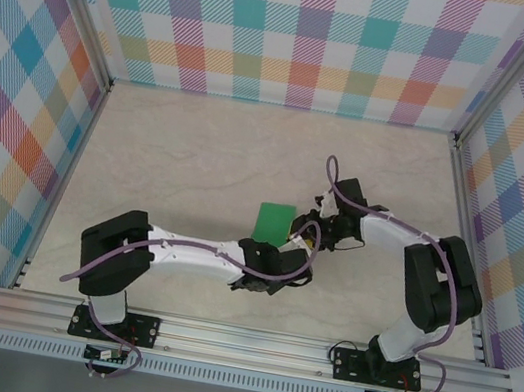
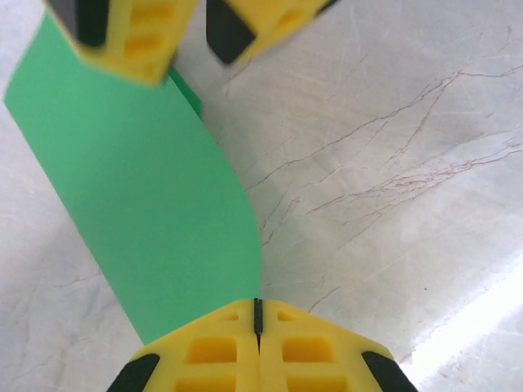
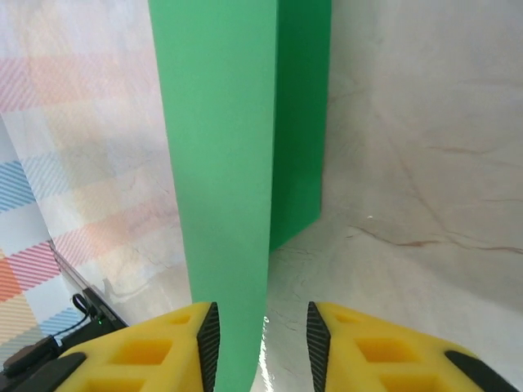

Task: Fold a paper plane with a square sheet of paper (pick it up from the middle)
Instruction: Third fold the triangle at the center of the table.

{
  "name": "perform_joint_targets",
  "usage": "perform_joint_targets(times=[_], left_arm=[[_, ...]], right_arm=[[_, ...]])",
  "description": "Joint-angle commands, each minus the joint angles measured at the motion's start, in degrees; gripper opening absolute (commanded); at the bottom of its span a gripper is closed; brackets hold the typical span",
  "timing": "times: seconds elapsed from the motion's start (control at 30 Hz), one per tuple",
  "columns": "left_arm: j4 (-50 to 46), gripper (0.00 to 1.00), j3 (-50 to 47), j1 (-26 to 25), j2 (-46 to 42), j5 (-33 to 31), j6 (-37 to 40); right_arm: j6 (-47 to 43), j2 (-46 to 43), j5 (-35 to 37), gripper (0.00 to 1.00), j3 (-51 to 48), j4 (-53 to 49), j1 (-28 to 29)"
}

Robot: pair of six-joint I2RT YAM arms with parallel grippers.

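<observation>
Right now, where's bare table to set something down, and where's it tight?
Free: the far half of the table, between the back wall and the green sheet; the left strip between the left wall and the left arm. Crowded: near centre, where the left arm and right arm meet at the sheet.

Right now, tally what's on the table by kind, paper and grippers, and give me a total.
green paper sheet: 1
yellow-fingered grippers: 2 (left gripper, right gripper)
Total: 3
</observation>
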Motion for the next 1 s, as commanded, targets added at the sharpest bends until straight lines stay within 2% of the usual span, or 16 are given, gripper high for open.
perform_joint_targets(times=[0.0, 0.17, 0.33, 0.73, 0.97], left_arm=[[4.03, 0.0, -2.46, 2.46, -3.55, 8.27, -0.01], [6.5, 0.0, -5.04, 5.67, -5.71, 15.37, -0.54], [8.75, 0.0, -6.78, 8.62, -6.54, 21.02, -0.99], [11.92, 0.0, -9.14, 13.69, -8.95, 29.02, -1.48], [12.73, 0.0, -9.55, 16.17, -9.48, 32.55, -1.55]], right_arm=[[-2.56, -3.12, 2.05, 0.38, 0.67, -2.81, -0.86], [-2.78, -2.15, -1.57, 0.25, 1.91, -0.47, -0.84], [-3.73, 2.86, -3.88, 0.19, 5.11, 0.05, -0.15], [-9.45, 15.55, 1.25, 0.16, 17.21, -7.47, 3.55], [-11.82, 20.51, 7.34, 0.15, 21.54, -11.86, 4.55]])
